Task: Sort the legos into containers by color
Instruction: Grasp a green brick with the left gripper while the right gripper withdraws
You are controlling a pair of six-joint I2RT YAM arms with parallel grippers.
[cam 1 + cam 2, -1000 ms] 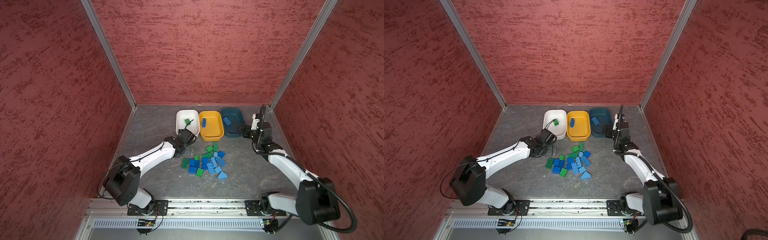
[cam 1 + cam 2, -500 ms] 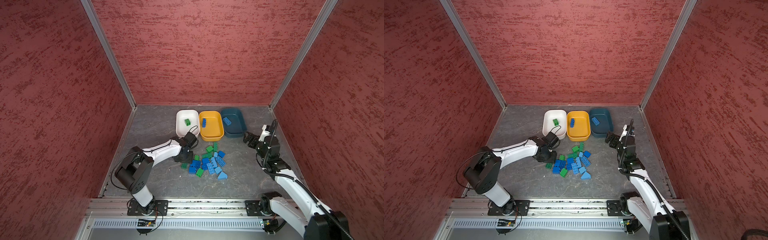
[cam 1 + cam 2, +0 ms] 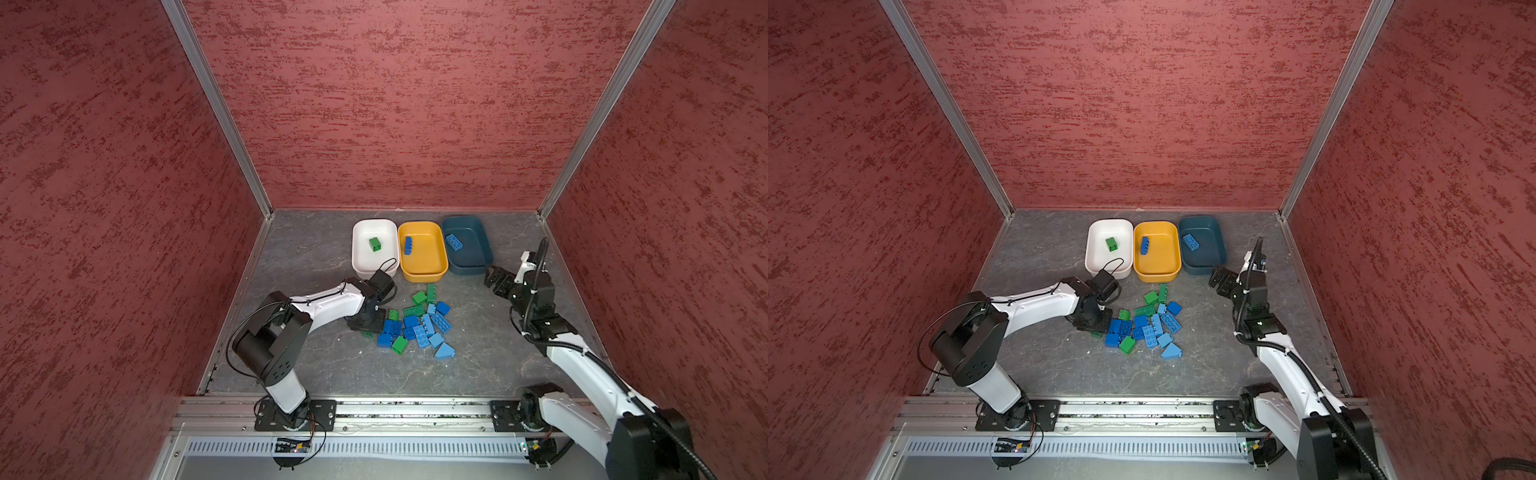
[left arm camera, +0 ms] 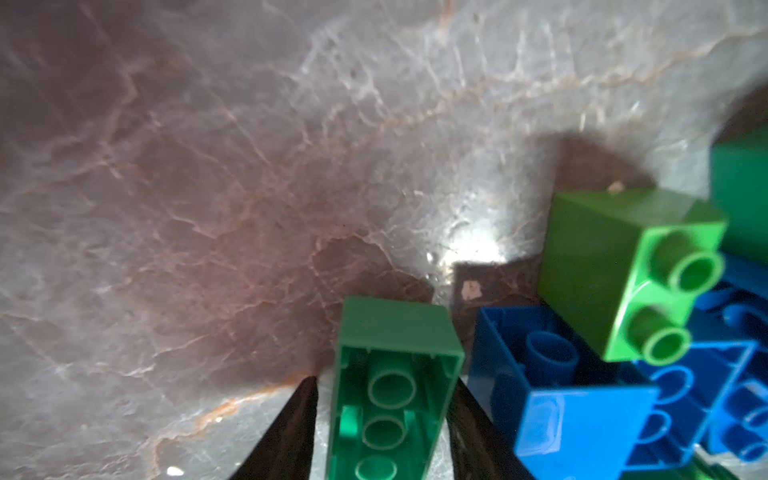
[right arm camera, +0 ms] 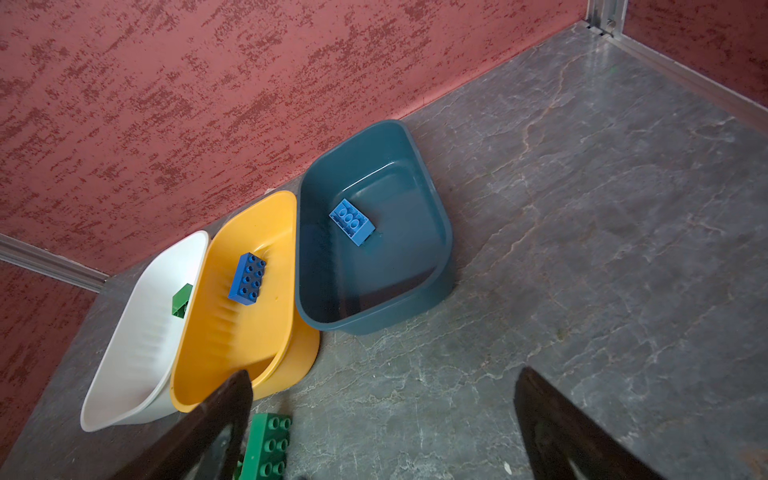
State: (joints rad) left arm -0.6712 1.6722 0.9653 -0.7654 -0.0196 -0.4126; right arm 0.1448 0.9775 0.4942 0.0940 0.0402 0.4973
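We see a grey, marble-veined tabletop (image 3: pixel 316 257) boxed in on three sides by red textured walls (image 3: pixel 395 104), w/ aluminium corner posts (image 3: pixel 220 112) and a metal rail (image 3: pixel 395 409) along the front edge, where both arms are mounted. At the back, side by side, sit the white tub (image 3: pixel 365 259), yellow tub (image 3: pixel 424 274) and teal tub (image 3: pixel 469 268), long axes all running front to back. Each holds one brick. A small green brick (image 3: pixel 375 244) sits in the white. A dark blue brick (image 3: pixel 408 245) in the yellow has its long axis approx. front to back. A light blue brick (image 3: pixel 454 242) in the teal is hollow underside up, lying diagonal. The loose pile (image 3: pixel 419 328) lies mid-table, just in front of the tubs. The left claw (image 3: pixel 368 326) is down at the pile's left edge. In its wrist view the fingers (image 4: pixel 291 424) flank a green brick (image 4: pixel 390 395), hollow underside toward the cam, long axis along the fingers. One finger touches it and a sliver of table shows by the other, so it's not pinched yet. The right claw (image 5: pixel 382 436) hangs spread wide over bare table, near the teal tub's front right corner.
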